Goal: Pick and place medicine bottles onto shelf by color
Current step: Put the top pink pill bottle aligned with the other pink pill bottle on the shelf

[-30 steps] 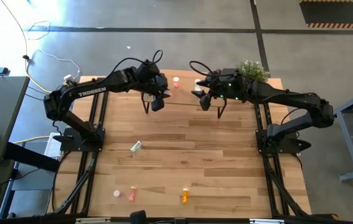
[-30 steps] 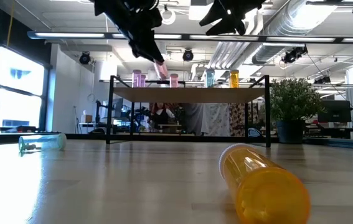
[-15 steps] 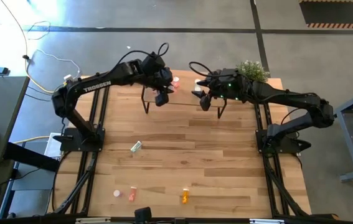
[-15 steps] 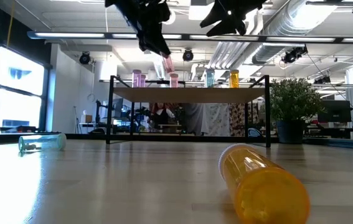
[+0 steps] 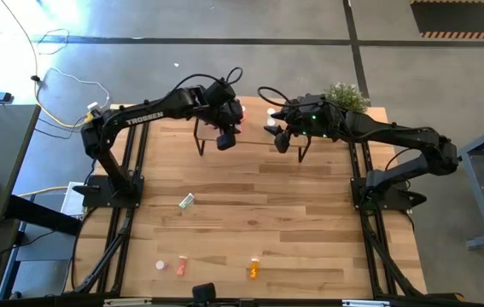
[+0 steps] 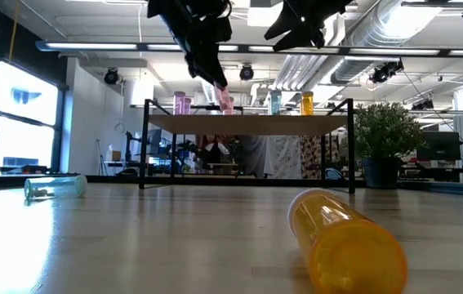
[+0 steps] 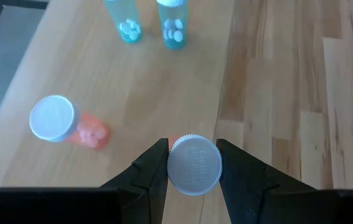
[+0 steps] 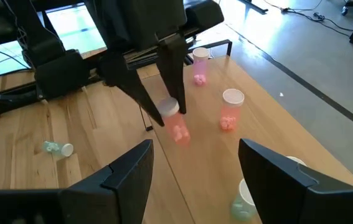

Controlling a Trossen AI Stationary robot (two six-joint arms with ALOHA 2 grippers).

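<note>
My left gripper (image 5: 227, 130) is shut on a salmon-pink bottle (image 8: 177, 127) with a white cap (image 7: 193, 164), over the shelf (image 6: 247, 122) at the table's far edge. Bottles stand upright on the shelf board: two pink-purple ones (image 6: 180, 103), a salmon one (image 7: 61, 121), two teal ones (image 7: 173, 23) and an orange one (image 6: 307, 103). My right gripper (image 8: 195, 180) hovers open above the shelf's right part (image 5: 280, 136). A teal bottle (image 5: 187, 200), a salmon bottle (image 5: 179, 266) and an orange bottle (image 5: 253, 269) lie on their sides on the tabletop. My left gripper pinches the salmon-pink bottle between its two fingers at the white cap (image 8: 170, 107), coming from above and pointing down. The bottle hangs below the fingers, slightly tilted (image 6: 223, 96), close over the shelf board. I cannot tell whether its bottom touches the board.
A potted plant (image 5: 345, 96) stands at the table's far right corner. A loose white cap (image 5: 160, 265) lies by the near salmon bottle. The lying orange bottle (image 6: 341, 241) fills the low view's foreground. Bare planks (image 5: 293, 213) stretch across the table's middle.
My left gripper has carried the salmon-pink bottle slightly toward the table's right, over the shelf. It has stayed shut on the bottle.
</note>
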